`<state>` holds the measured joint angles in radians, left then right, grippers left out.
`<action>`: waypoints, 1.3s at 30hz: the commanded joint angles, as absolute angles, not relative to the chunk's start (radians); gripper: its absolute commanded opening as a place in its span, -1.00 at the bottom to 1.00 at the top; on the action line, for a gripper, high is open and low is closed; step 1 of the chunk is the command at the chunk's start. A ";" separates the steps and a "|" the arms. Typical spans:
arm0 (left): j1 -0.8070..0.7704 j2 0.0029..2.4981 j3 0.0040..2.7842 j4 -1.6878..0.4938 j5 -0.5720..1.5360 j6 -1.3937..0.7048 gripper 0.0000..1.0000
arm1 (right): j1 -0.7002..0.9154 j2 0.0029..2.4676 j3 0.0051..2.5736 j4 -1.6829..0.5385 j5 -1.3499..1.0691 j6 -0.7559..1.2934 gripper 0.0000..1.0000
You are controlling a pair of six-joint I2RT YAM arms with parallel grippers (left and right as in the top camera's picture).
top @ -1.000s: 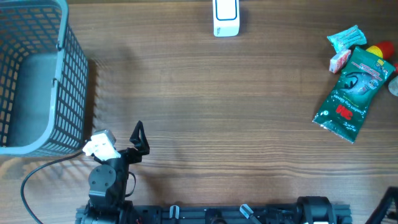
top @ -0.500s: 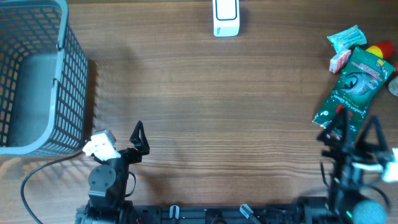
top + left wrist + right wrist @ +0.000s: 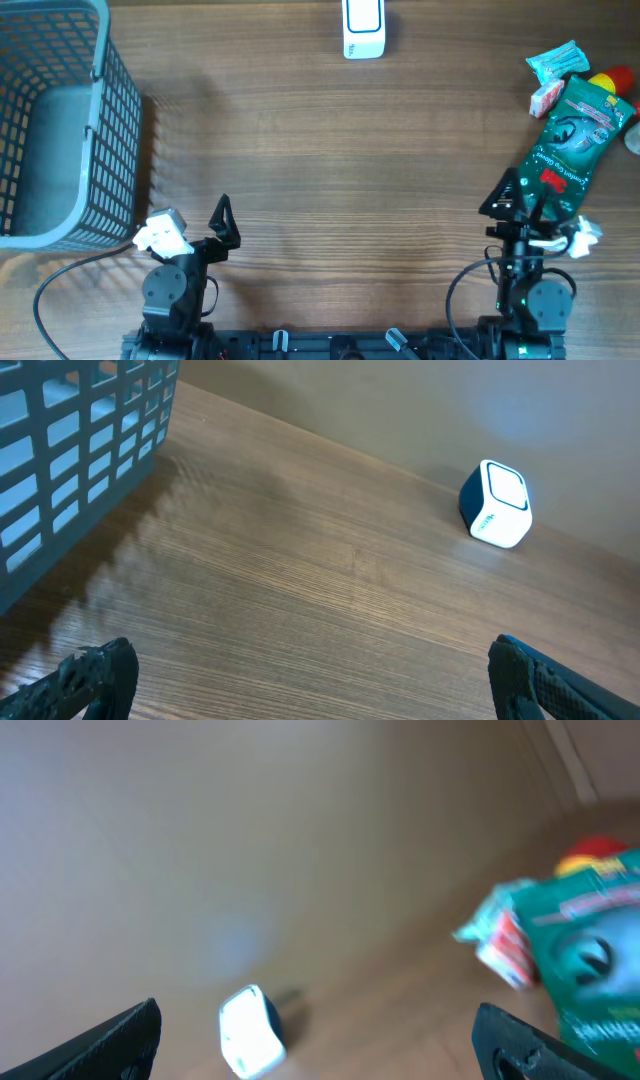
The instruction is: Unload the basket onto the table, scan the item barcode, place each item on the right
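The white barcode scanner stands at the table's far edge; it also shows in the left wrist view as scanner and, blurred, in the right wrist view as scanner. The items lie at the far right: a green pouch, a teal and white packet and a red and yellow thing. No barcode is readable. My right gripper is open at the pouch's near end, holding nothing. My left gripper is open and empty near the front left.
A grey mesh basket fills the left side, and its wall is close in the left wrist view. The wood table stretches between the basket and the items.
The right arm has come into view from the front right corner and moved up and left to the green pouch's near end. The left arm has not moved.
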<state>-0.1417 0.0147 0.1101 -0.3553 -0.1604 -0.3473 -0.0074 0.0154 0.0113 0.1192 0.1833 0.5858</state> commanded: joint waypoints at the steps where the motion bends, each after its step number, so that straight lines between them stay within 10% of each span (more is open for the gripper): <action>1: -0.134 0.012 0.109 -0.355 -0.170 -0.356 1.00 | -0.010 0.003 0.006 0.050 0.178 0.523 0.99; 39: -0.134 0.012 0.109 -0.355 -0.170 -0.356 1.00 | -0.049 0.004 0.006 0.000 -0.058 0.045 1.00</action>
